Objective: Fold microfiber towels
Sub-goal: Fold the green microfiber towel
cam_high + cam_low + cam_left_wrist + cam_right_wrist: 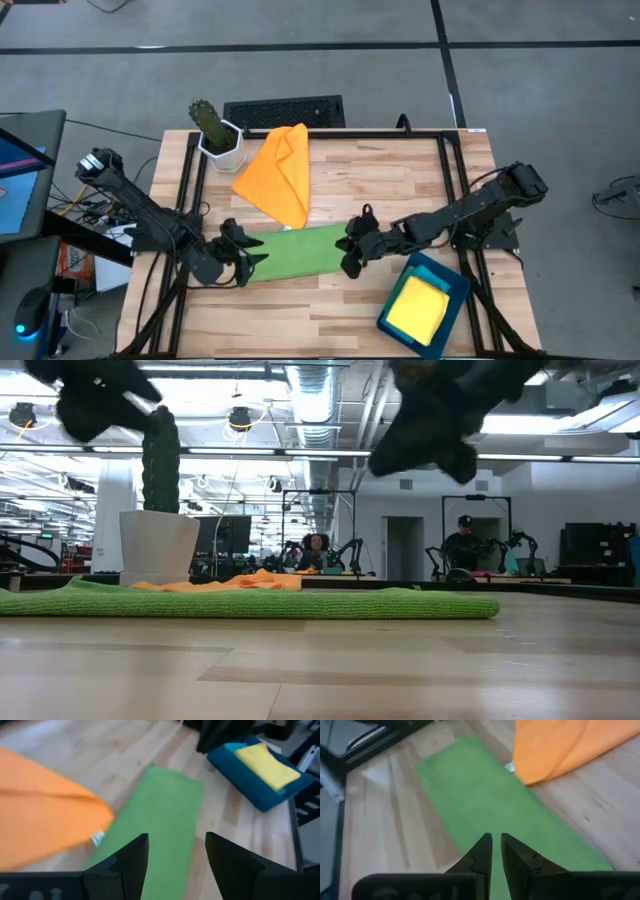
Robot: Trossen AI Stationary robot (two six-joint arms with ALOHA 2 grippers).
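Green towel [297, 254] lying folded in a flat strip — orange towel [279, 172] touching its far edge. Left gripper [250, 264] over one end, jaws wide apart; right gripper [347, 247] over the other, jaws nearly closed, empty. Bare surface [300, 310] along the near edge.

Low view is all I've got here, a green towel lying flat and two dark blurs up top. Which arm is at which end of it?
Observer: The left gripper is at the green towel's left end, the right gripper at its right end.
Operator: Are the fingers open?
Observer: The left fingers stand wide apart over the towel; the right fingers are nearly together, with nothing between them.
Operator: Is anything already put away?
Observer: A yellow towel lies in the teal tray, near the right arm.
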